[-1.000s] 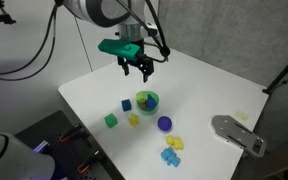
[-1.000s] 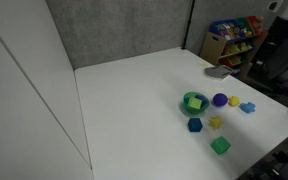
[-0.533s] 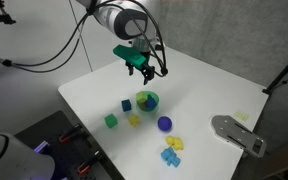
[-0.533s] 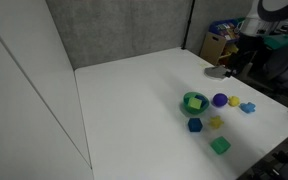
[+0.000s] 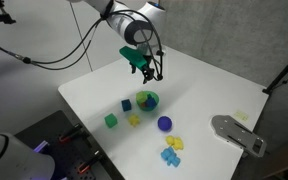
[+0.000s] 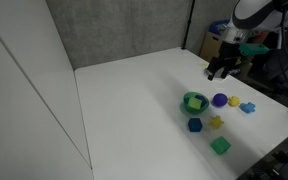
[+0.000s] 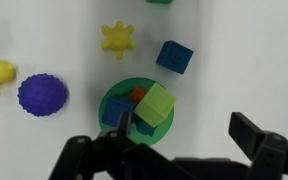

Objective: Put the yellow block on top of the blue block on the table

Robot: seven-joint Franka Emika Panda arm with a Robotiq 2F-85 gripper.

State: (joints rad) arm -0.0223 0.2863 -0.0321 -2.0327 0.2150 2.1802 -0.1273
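Note:
The yellow block (image 7: 154,104) is a yellow-green cube lying in a green bowl (image 7: 119,92) with small blue and orange pieces. The bowl also shows in both exterior views (image 5: 147,100) (image 6: 194,102). The dark blue block (image 7: 174,56) sits on the white table (image 5: 204,90) beside the bowl, and shows in both exterior views (image 5: 127,104) (image 6: 195,125). My gripper (image 7: 169,150) is open and empty. It hangs in the air above the table, a little beyond the bowl, in both exterior views (image 5: 144,68) (image 6: 219,70).
Around the bowl lie a yellow star piece (image 7: 117,39), a purple ball (image 7: 42,95), a green cube (image 5: 111,120), a small yellow piece (image 5: 176,143) and a sky-blue cluster (image 5: 170,156). A grey object (image 5: 239,135) lies at the table's edge.
My gripper has come into the other exterior view from the right and moved closer to the bowl. The objects on the table have not moved.

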